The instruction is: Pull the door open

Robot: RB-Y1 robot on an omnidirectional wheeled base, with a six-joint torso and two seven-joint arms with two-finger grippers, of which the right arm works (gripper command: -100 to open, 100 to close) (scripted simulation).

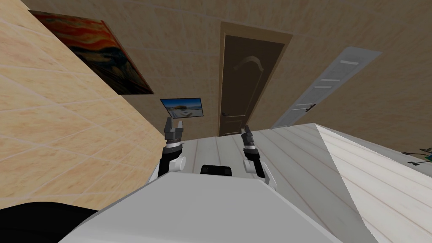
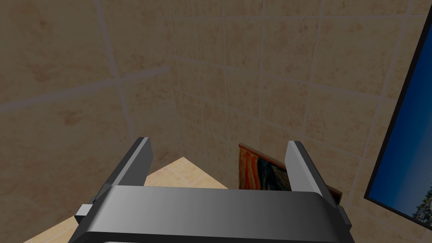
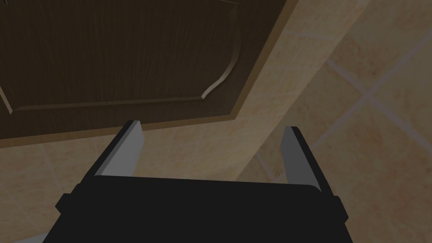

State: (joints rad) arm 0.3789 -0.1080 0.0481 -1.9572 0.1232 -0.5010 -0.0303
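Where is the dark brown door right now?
In the head view, the dark brown door stands in the far wall, beyond the right gripper, between the blue picture on its left and the grey door on its right.

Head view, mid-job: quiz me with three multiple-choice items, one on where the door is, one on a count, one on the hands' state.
1. Where is the dark brown door? A. in the far wall ahead B. flat on the floor C. behind a table
2. How many pictures hang on the walls? A. one B. two C. four
3. How are the left hand and right hand? A. both open, empty B. both shut C. one shut on a handle
Answers: 1 A, it stands beyond both hands; 2 B, an orange painting on the far wall, a blue picture beside the door; 3 A, each hand's fingers stand apart with nothing between.
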